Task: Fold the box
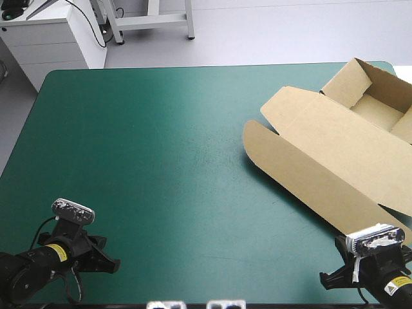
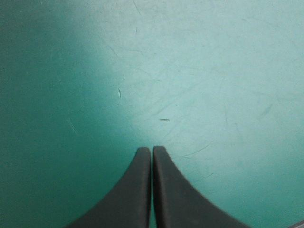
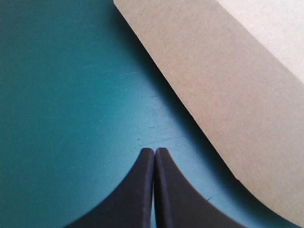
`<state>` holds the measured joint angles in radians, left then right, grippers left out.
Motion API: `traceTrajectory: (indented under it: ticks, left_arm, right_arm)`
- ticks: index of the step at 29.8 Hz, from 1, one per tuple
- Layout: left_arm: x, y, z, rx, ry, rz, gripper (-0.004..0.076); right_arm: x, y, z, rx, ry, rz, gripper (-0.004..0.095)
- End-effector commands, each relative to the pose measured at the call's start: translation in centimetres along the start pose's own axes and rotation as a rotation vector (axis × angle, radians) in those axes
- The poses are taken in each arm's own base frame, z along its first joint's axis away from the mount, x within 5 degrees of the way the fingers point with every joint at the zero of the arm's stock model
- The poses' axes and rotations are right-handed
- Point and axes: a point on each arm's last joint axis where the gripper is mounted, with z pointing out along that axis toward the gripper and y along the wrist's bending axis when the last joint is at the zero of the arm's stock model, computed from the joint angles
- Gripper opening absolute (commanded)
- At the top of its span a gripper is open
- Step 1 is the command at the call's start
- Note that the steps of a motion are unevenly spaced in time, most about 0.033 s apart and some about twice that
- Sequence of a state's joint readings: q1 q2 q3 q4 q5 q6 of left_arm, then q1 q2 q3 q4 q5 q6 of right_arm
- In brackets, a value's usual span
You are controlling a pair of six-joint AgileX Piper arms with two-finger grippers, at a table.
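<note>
So the brown box is sitting over on the right side of the desk, up toward the far right corner, and it's only partly made up. The tray end is nearest that corner, walls standing and the top open, and part of it runs out of the high view at the right. The lid is up off the teal-green cover, stretching from the tray toward the near edge. Its long front flap, the one with rounded corners, faces the middle of the desk. The right pincer is down by the near right corner, black fingers pressed together into one point with nothing between them. In its own wrist view the rounded corner of the flap is just beside the fingers, with a strip of cover showing between, so it isn't touching. The left pincer is way off by the near left corner, well apart from the box. It's also pinched together and empty, over bare cover with a few fine scratches ahead of it.
</note>
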<state>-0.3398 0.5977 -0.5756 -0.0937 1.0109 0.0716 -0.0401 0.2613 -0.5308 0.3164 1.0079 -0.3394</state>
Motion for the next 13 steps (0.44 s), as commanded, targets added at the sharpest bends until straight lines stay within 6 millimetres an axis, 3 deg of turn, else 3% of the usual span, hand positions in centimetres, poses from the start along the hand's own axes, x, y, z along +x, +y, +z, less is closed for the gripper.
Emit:
traceTrajectory:
  ticks: [1, 13]
  left_arm:
    - [-0.6, -0.1, -0.2, 0.008, -0.058, -0.003, -0.0008]
    - [0.7, 0.0, 1.1, 0.011, 0.006, -0.009, -0.0008]
  right_arm:
    - [-0.3, -0.1, 0.4, -0.001, -0.032, 0.003, -0.0014]
    - [0.1, -0.1, 0.7, -0.003, -0.016, 0.007, -0.0014]
